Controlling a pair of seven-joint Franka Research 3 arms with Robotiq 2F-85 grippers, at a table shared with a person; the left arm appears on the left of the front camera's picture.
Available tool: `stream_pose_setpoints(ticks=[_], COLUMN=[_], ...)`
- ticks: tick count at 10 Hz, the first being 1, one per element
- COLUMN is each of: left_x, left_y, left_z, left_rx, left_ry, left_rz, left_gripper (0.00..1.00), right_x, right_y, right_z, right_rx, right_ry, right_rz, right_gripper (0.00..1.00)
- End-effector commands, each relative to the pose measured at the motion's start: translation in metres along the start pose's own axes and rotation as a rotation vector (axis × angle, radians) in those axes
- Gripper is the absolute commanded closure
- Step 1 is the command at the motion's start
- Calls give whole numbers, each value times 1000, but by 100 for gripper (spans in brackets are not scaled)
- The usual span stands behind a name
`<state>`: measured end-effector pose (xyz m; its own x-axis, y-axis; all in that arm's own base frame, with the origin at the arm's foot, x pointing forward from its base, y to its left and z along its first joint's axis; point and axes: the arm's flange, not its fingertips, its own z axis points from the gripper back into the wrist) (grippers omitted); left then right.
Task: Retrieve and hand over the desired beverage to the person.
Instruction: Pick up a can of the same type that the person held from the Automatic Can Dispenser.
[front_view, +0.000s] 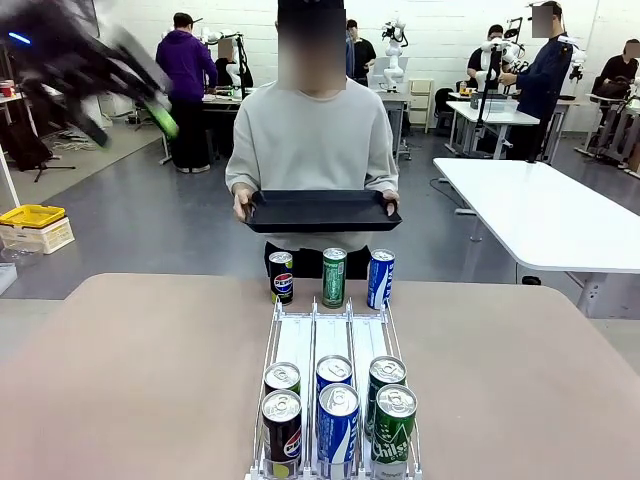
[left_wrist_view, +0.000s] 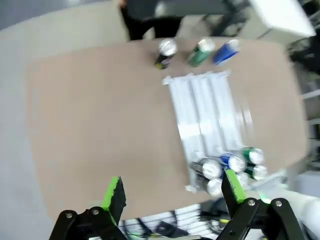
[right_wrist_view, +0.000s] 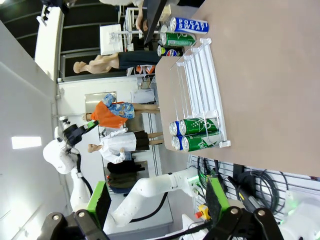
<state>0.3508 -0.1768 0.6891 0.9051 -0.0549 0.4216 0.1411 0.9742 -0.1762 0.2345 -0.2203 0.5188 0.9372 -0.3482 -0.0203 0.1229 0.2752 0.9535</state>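
The person (front_view: 310, 140), in a light grey top, stands at the far side and holds a black tray (front_view: 320, 211) level in both hands. On the table's far edge stand three cans: a black Pepsi can (front_view: 282, 277), a green can (front_view: 334, 277) and a blue can (front_view: 380, 278). Several more cans (front_view: 338, 405) fill the near end of a white lane rack (front_view: 330, 335). My left gripper (front_view: 128, 118) is blurred, high at the upper left, far from the cans. From above, the left gripper (left_wrist_view: 173, 189) is open and holds nothing. My right gripper (right_wrist_view: 157, 200) is open, off the table's side.
The tan table (front_view: 130, 380) is bare on both sides of the rack. A white table (front_view: 540, 215) stands at the right beyond it. Other people work at benches in the background. Cables and a white arm base (right_wrist_view: 160, 187) lie below the table edge.
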Motion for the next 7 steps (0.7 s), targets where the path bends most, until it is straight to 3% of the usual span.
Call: stream_pose_setpoints(ticks=[1, 4, 7], left_x=[18, -36, -58], left_y=[-28, -70, -75], left_z=[-82, -161, -162], left_rx=[403, 406, 203], left_ry=[212, 296, 361], left_rz=[-57, -108, -43], left_gripper=[0, 0, 0], right_x=[0, 0, 0], right_y=[0, 0, 0], right_z=[0, 0, 0], right_rx=[25, 25, 25], right_ry=[-6, -6, -6], right_rz=[11, 11, 11], right_gripper=[0, 0, 0])
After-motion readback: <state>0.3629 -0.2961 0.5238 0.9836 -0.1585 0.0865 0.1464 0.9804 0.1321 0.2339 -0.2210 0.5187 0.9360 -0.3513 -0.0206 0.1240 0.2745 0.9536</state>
